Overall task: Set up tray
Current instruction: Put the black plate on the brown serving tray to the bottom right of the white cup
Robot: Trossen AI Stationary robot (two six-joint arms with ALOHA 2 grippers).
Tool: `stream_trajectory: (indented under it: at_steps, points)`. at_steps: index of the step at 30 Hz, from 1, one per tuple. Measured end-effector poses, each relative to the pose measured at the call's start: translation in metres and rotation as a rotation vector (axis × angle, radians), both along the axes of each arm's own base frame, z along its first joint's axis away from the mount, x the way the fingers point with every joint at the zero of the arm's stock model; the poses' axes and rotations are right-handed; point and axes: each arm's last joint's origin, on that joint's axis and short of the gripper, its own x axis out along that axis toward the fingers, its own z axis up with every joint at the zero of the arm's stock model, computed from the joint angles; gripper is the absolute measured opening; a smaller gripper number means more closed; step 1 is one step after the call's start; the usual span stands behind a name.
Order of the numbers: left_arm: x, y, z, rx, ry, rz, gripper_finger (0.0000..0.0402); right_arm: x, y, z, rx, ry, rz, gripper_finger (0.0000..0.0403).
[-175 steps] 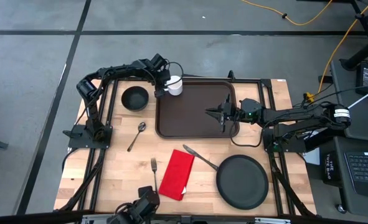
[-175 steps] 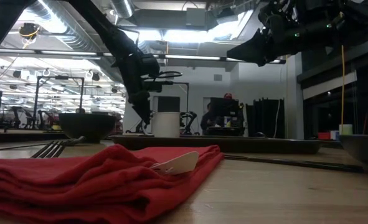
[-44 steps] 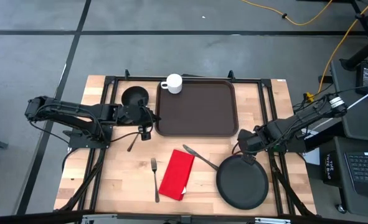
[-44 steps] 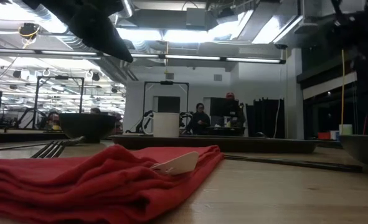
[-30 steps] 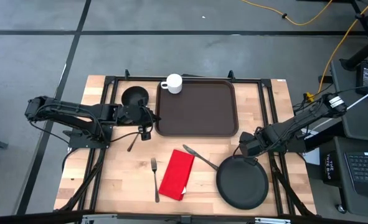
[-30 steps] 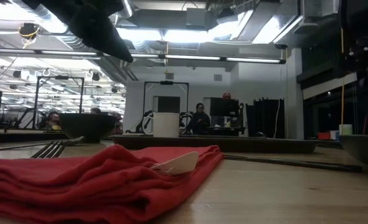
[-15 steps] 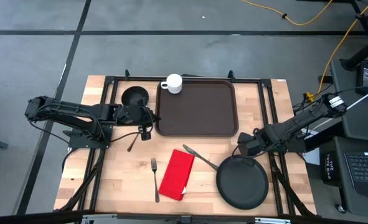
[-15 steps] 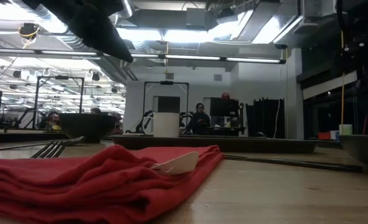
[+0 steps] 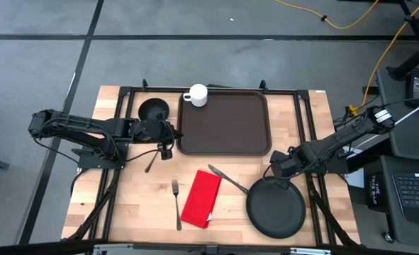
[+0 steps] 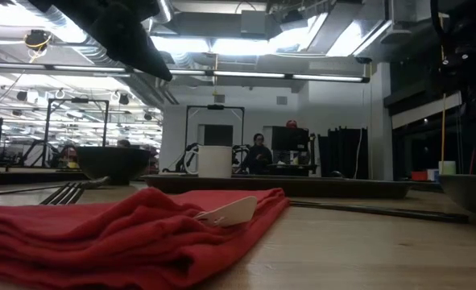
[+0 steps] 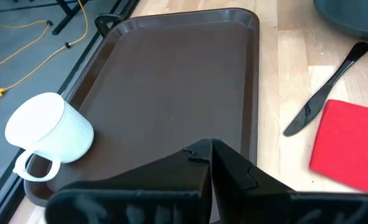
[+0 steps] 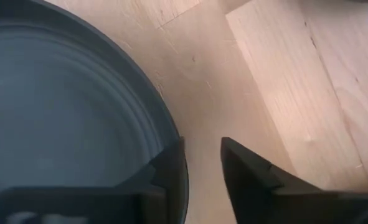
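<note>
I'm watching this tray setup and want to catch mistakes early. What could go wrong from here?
The right gripper straddles the rim of the plate with open fingers; a shallow pinch might let the plate tip or slip. The knife lies against the plate, so lifting may drag it. The cup sits in a corner of the tray, leaving tight clearance.

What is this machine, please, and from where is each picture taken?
It is a robot with two dark arms at a wooden table. One camera looks down from above, one looks level across the table, and one sits on each wrist.

The tray carries a white mug. Around it lie a bowl, spoon, fork, red napkin, knife and black plate.

The left tool is shut and empty. The right tool straddles the plate's rim, not gripping.
</note>
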Motion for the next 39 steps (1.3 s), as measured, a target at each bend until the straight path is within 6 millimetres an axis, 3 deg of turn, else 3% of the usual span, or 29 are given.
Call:
stream_trajectory:
  at_steps: [6,14,39]
  points:
    - [0.0,0.0,0.0,-0.008,-0.003,0.006,0.0003,0.0,0.0,-0.005,-0.001,-0.017,0.001,0.0152]
    - [0.0,0.0,0.0,-0.013,-0.005,0.01,0.0003,-0.009,-0.002,-0.026,0.041,0.028,0.007,0.0156]
    - [0.0,0.0,0.0,-0.02,-0.007,0.014,0.0003,-0.003,0.001,-0.025,0.079,-0.027,0.018,0.0156]
